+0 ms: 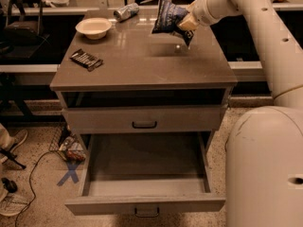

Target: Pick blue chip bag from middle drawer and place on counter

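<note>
The pincer (187, 23), opening to release the chip bag (168, 16), hovers over the worktop (137, 63); placing calls for letting go.

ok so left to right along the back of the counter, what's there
white bowl → silver can → blue chip bag, being released above the counter → gripper, at the bag's right edge

Jaws, blue chip bag (168, 17) above counter (137, 63)

A robotics lab — cables (29, 178) and a blue tape cross (69, 172) on the floor (47, 195) lower left, the gripper (188, 23) releasing the blue chip bag (168, 17) upper right.
</note>
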### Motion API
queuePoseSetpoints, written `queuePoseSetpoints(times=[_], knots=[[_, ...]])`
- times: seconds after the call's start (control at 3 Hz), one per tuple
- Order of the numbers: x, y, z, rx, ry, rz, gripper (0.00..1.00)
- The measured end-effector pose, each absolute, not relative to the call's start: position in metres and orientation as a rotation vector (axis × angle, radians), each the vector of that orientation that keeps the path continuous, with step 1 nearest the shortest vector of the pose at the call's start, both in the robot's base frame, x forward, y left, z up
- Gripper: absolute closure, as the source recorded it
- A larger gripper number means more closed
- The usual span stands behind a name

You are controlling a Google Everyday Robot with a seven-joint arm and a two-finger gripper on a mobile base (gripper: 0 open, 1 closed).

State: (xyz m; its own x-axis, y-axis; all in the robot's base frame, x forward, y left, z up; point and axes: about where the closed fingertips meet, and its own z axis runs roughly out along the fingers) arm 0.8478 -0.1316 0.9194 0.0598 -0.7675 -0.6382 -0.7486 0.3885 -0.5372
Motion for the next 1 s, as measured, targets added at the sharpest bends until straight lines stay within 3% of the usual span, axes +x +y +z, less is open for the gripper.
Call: queuePoseSetpoints(times=[0.33,0.67,1.0], knots=[[0.849,-0.129,0.917,-1.356,1.678,-0.02,0.12],[0.849,-0.126,0.914,-1.36,1.679,-0.015,0.0],[0.843,-0.142,0.915,-1.336,1.693,-0.033,0.0]])
